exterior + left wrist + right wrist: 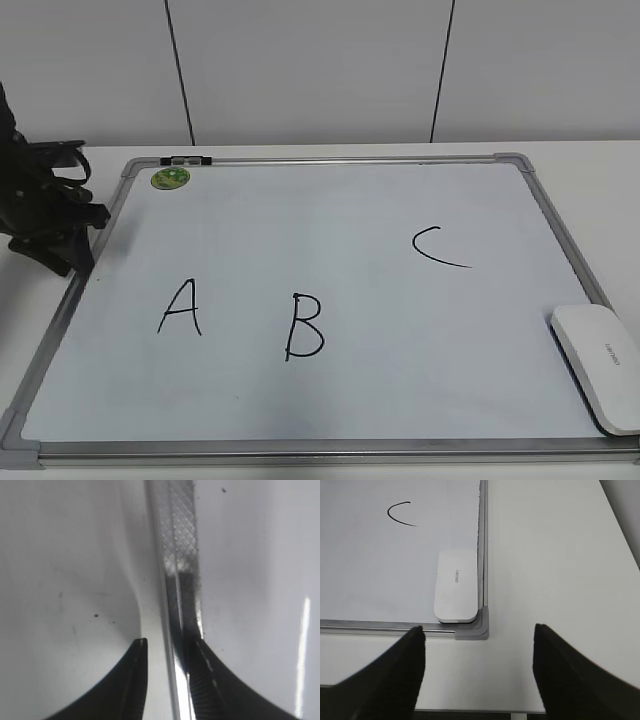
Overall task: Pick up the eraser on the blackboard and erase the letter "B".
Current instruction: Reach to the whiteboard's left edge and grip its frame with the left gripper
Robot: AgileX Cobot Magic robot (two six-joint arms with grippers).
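Note:
The blackboard (pixel 330 220) is a white board with a silver frame, lying flat on the table. The black letter "B" (pixel 303 326) is near its front middle. The white eraser (pixel 600 365) lies on the board at the front right corner; it also shows in the right wrist view (pixel 455 587). My right gripper (pixel 479 628) is open wide and empty, above the table just in front of that corner, and is out of the exterior view. My left gripper (pixel 78 250) is at the board's left edge. In the left wrist view it (pixel 170 642) is slightly open, straddling the frame rail (pixel 180 540).
A black "A" (pixel 180 308) is left of the "B" and a black "C" (pixel 437 247) is at the right rear, also in the right wrist view (pixel 400 514). A green sticker (pixel 170 179) and a black clip (pixel 186 159) sit at the board's far left corner.

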